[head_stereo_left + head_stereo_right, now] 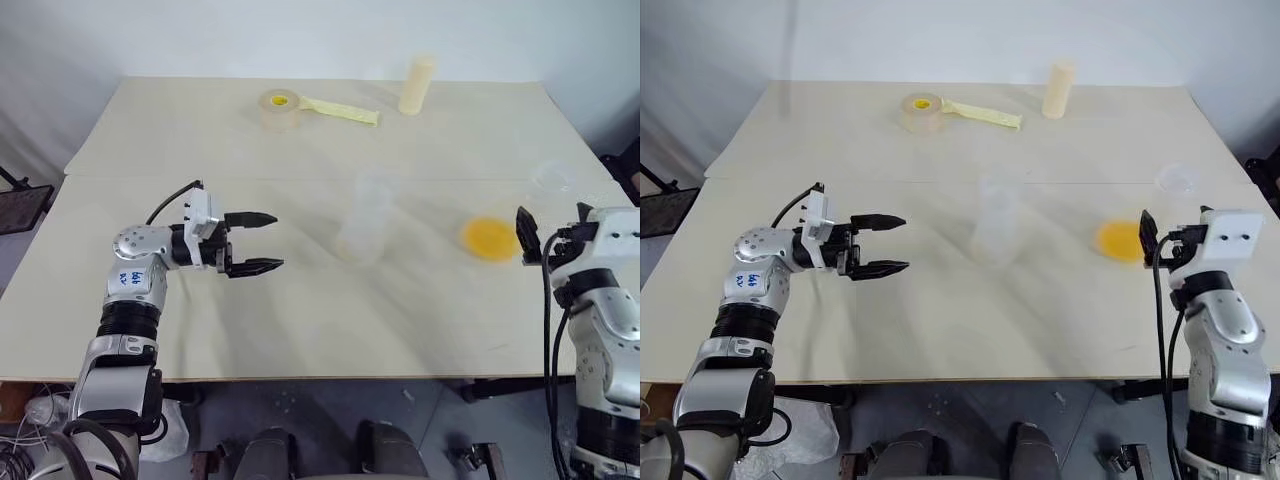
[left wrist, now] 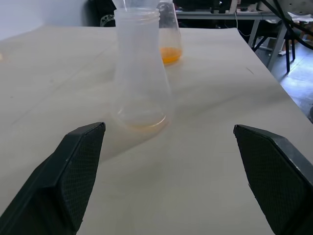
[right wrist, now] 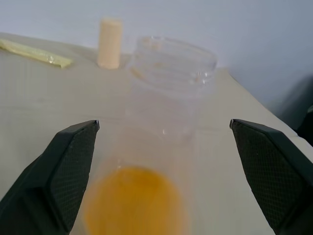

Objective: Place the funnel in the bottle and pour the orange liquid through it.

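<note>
Left wrist view: bottle (image 2: 140, 68) stands upright on the tabletop (image 2: 205, 161), long axis vertical, mouth up. Frosted, whitish, translucent plastic; broad cylindrical neck with a ridged rim, flaring to a wide round base. A faint orange tint shows at its foot. It sits ahead of the left gripper (image 1: 255, 243), in line with the gap between the fingers and apart from them. That gripper points sideways across the tabletop toward the bottle, fingers spread wide, holding nothing.

Behind the bottle stands a clearer flask (image 3: 168, 93), also upright, with a threaded open mouth. Orange liquid (image 1: 491, 238) lies as a shallow, round, translucent pool in its base. From the head camera the flask walls are nearly invisible; the pool marks its place, near the right side of the tabletop.

Right gripper (image 1: 1147, 240) sits just beside that flask, on its outer side. In the right wrist view the flask rises between the two black, cross-hatched fingers (image 3: 63, 171); they stand wide apart and I cannot see them touching the glass. Nothing gripped.

Funnel: cannot make it out.

Far edge: cream cylinder (image 1: 416, 85), upright; yellow tape roll (image 1: 280, 108) with a strip pulled out.
</note>
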Motion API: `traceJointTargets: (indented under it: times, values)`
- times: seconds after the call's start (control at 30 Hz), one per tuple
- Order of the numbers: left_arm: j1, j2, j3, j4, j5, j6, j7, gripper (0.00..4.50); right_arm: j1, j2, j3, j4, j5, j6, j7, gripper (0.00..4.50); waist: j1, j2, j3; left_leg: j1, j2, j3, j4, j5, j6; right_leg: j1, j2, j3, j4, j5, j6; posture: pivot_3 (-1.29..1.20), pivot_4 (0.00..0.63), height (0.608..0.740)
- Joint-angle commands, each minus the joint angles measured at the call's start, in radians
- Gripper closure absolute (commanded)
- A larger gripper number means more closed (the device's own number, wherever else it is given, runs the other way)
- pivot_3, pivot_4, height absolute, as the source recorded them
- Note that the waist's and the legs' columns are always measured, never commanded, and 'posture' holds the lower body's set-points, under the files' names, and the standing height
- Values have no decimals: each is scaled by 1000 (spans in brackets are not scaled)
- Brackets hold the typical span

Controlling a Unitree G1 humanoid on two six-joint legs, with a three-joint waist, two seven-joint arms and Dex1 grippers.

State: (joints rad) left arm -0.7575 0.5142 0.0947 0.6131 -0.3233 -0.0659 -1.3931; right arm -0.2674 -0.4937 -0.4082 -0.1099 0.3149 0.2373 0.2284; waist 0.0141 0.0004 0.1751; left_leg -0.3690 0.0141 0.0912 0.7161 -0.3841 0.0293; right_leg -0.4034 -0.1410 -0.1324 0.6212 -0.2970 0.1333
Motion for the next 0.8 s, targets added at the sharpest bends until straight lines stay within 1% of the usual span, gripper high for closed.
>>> traceJointTargets:
  times: [0.03, 0.27, 0.4, 0.43, 0.47, 0.5, 0.6, 0.63, 0.8]
  values:
    - [10, 3, 2, -49, -13, -6, 15, 31, -63, -3, 11, 53, -33, -55, -12, 0, -4, 0, 0, 0, 0, 0, 0, 0, 0, 0, 0, 0, 0, 0, 0, 0, 150, 740]
    - [11, 4, 0, -56, -13, -8, 24, 31, -141, -5, 28, 152, -64, -99, -18, 0, -17, 0, 0, -1, 0, -1, -1, 0, 0, 0, 0, -1, 0, 0, 0, 0, 150, 740]
    - [10, 5, -2, -55, -11, -12, 25, 31, -176, 4, 25, 192, -55, -87, -33, 0, -19, 0, 0, -1, 0, 0, -1, 0, 0, -1, 0, -1, 0, 0, 0, 0, 150, 740]
    - [10, 5, -2, -55, -11, -12, 25, 0, -181, 8, 23, 196, -52, -83, -39, 364, -19, 0, 0, -1, 0, 0, -1, 0, 0, -1, 0, -1, 0, 0, 0, 0, 150, 740]
    - [9, 5, -2, -55, -11, -12, 25, 0, -185, 8, 25, 199, -52, -85, -39, 578, -19, 0, 0, -1, 0, 0, -1, 0, 0, -1, 0, -1, 0, 0, 0, 0, 150, 740]
    - [8, 5, -2, -53, -11, -12, 26, 0, -189, 9, 27, 203, -54, -93, -39, 889, -19, 0, 0, -1, 0, 0, -1, 0, 0, -1, 0, 0, 0, 0, 0, 0, 150, 740]
    - [9, 5, -3, -53, -13, -12, 25, 0, -209, 19, 22, 194, -41, -92, -43, 1893, -18, 0, 0, -1, 0, -1, -1, 0, 0, -1, -1, 0, 0, 0, 0, 0, 150, 740]
    - [9, 5, -3, -53, -13, -12, 25, 0, -211, 22, 24, 184, -34, -85, -38, 2050, -18, 0, 0, -1, 0, -1, -1, 0, 0, -1, -1, 0, 0, 0, 0, 0, 150, 740]
    - [5, 1, 1, -47, -18, -13, 25, 0, -207, 26, 44, 105, -14, -48, -23, 2055, -19, 0, 0, -1, 0, 0, -1, 0, 0, -2, -1, 0, 1, 0, 0, 0, 150, 740]
